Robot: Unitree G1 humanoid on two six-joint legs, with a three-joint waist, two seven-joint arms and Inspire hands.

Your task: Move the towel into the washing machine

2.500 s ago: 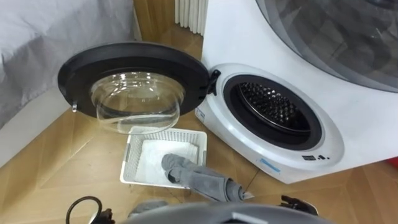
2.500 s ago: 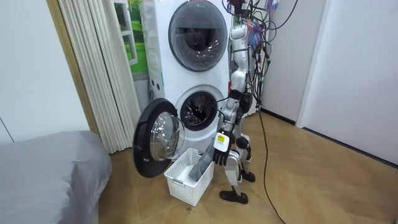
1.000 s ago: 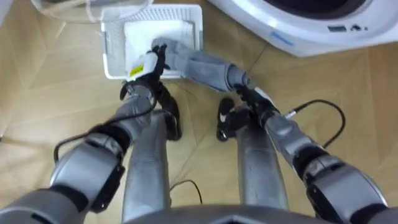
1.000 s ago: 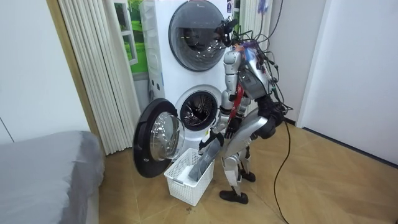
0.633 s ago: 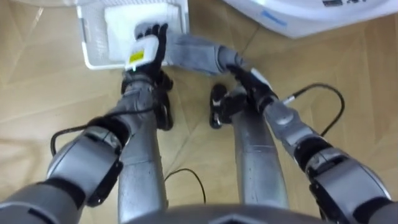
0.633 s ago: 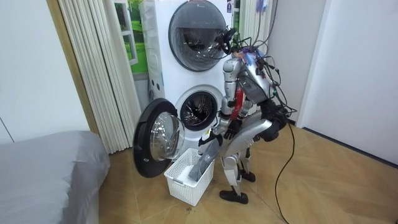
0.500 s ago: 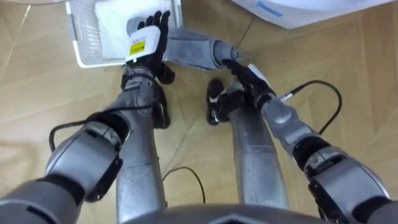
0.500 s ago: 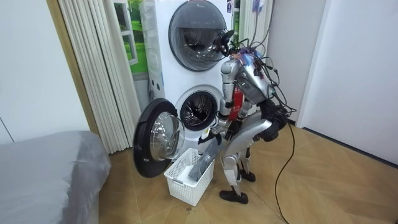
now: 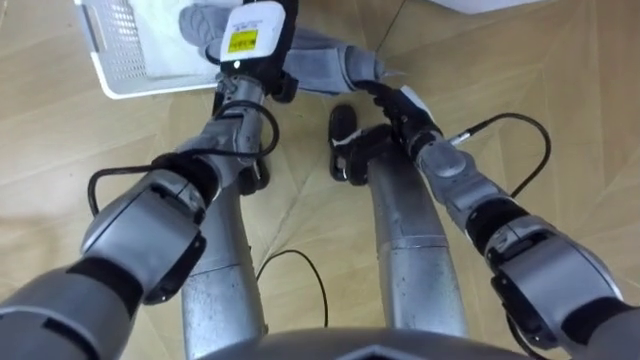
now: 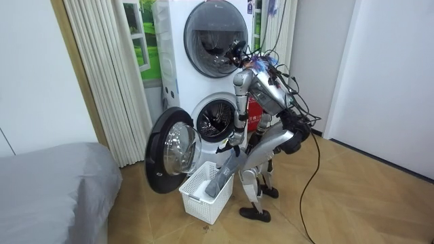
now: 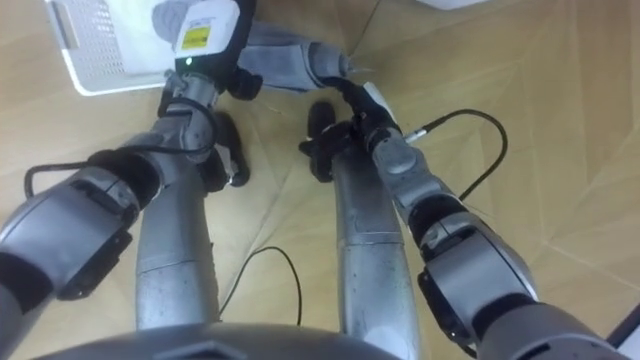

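A white towel (image 9: 160,45) lies in the white slatted basket (image 9: 112,62) on the wood floor, at the top left of the eye views. A grey cloth reaches out of the basket, and my right hand (image 9: 197,18) is at its outer end. My left hand (image 9: 252,32) is over the basket's near rim, its back turned to me and its fingers cut off by the top edge. In the room view I stand bent forward over the basket (image 10: 202,196), in front of the washing machine (image 10: 215,122), whose round door (image 10: 169,159) hangs open.
A second machine (image 10: 213,30) is stacked above the washer. White curtains (image 10: 102,81) hang on the room view's left, with a grey bed (image 10: 47,190) below them. Bare wood floor (image 9: 560,90) lies to my right.
I have bent further forward, so the eye views now look straight down at my legs. My left hand has come down to the basket rim.
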